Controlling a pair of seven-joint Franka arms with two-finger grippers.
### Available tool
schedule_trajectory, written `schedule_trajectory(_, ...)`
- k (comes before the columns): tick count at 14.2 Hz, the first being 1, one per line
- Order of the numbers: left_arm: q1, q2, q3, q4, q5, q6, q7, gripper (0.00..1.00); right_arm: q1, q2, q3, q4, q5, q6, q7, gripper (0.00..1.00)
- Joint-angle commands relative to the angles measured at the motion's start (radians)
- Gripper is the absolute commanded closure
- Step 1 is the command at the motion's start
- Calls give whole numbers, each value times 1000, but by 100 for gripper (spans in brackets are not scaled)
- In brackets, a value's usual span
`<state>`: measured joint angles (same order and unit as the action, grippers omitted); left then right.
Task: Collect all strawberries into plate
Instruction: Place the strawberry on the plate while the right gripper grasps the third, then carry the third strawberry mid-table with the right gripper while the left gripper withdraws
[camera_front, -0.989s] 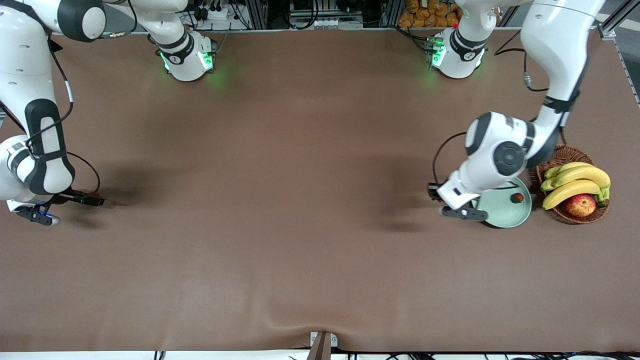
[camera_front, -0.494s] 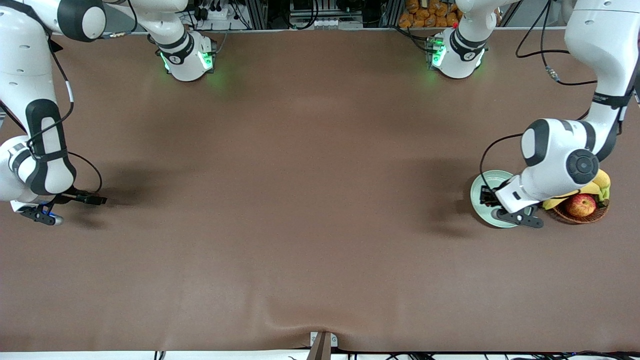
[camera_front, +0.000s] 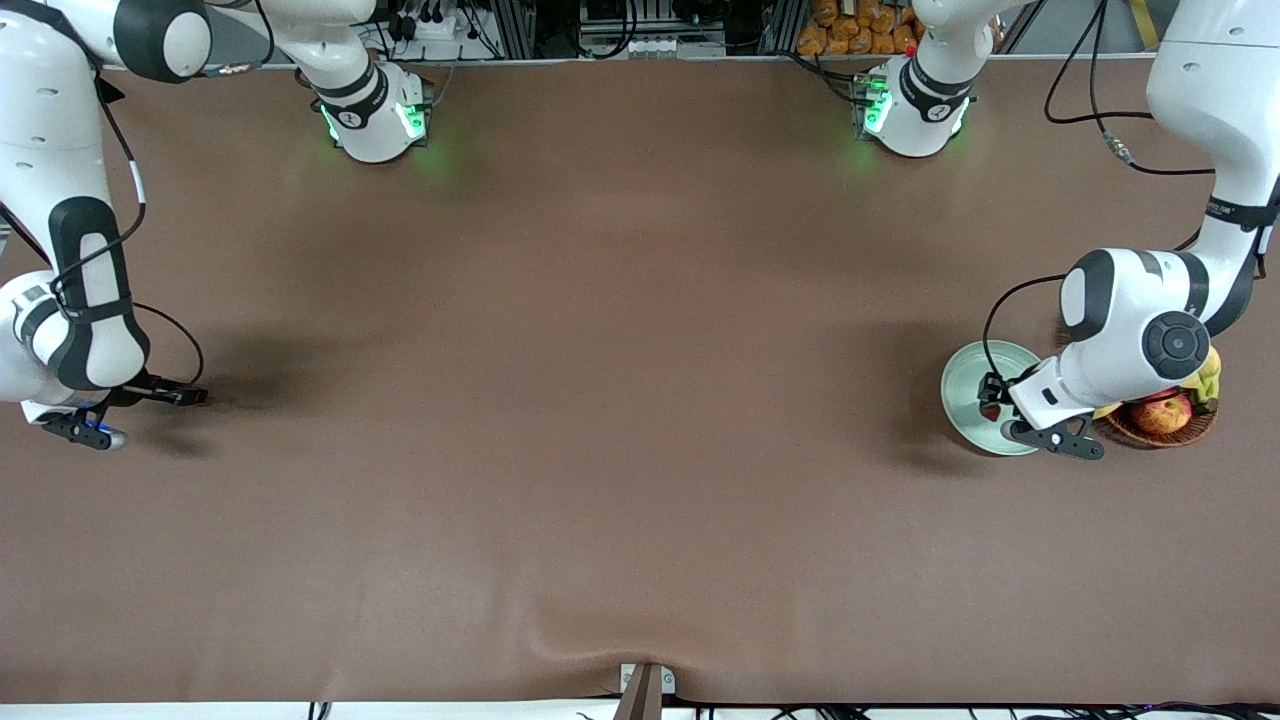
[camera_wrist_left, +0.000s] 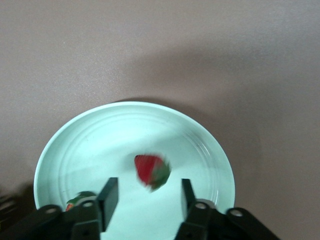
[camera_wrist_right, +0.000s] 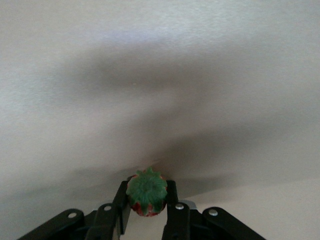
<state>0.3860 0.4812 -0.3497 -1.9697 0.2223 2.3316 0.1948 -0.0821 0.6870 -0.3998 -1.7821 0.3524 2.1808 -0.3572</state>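
left gripper (camera_wrist_left: 146, 196): we are seeing its fingers apart over the plate (camera_wrist_left: 65, 150), a strawberry (camera_wrist_left: 151, 171) blurred between them, ungripped | right gripper (camera_wrist_right: 146, 207): fingers are pinching a second strawberry (camera_wrist_right: 146, 192) at the table's right-arm edge | third berry (camera_wrist_left: 76, 201) is lying in the plate beside the basket (camera_front: 1150, 430)

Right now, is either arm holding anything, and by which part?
The right gripper holds a strawberry by its sides, green top showing. The left gripper holds nothing: its fingers stand apart over the plate, a strawberry loose between them.
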Motion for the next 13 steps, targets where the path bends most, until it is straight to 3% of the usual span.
schedule_trajectory(1, 7, 7, -14, 23, 28, -5, -2, 0, 24, -56, 9, 12, 10, -29, -63, 98)
schedule_trajectory(10, -76, -19, -28, 54, 12, -15, -100, 0, 330, -103, 16, 141, 25, -30, -105, 98)
schedule_trajectory(13, -90, -23, -57, 54, 12, -15, -156, 0, 462, -81, 19, 145, 158, -21, -101, 98)
